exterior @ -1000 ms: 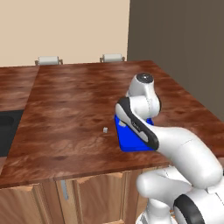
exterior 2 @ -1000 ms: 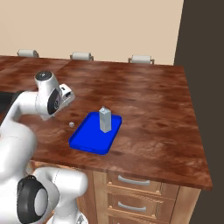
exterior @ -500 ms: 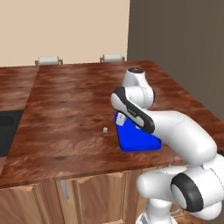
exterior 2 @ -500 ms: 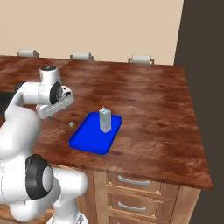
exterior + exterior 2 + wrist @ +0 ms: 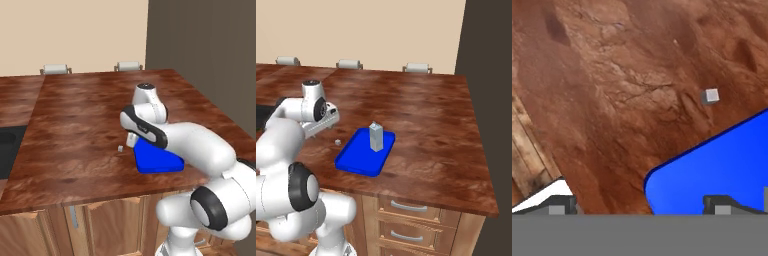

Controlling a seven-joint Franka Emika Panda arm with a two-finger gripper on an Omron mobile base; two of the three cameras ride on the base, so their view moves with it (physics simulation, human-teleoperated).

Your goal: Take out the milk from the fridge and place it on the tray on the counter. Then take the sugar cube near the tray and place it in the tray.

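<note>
- The pale blue-grey gabled milk carton (image 5: 375,136) stood upright on the flat bright blue rectangular tray (image 5: 356,161), toward the tray's far end.
- The tiny white-grey sugar cube (image 5: 711,95) lay on the reddish-brown wood-grain tabletop (image 5: 426,115), just beside the tray's edge, not touching it.
- The tool (image 5: 639,204) hung released over the tray's corner, jaws spread wide and holding nothing; the cube sat off its centreline.
- Risk, in my judgement: the cube is so small that a misaligned descent could nudge it away, or a finger could catch the tray rim and shift tray and carton.
</note>
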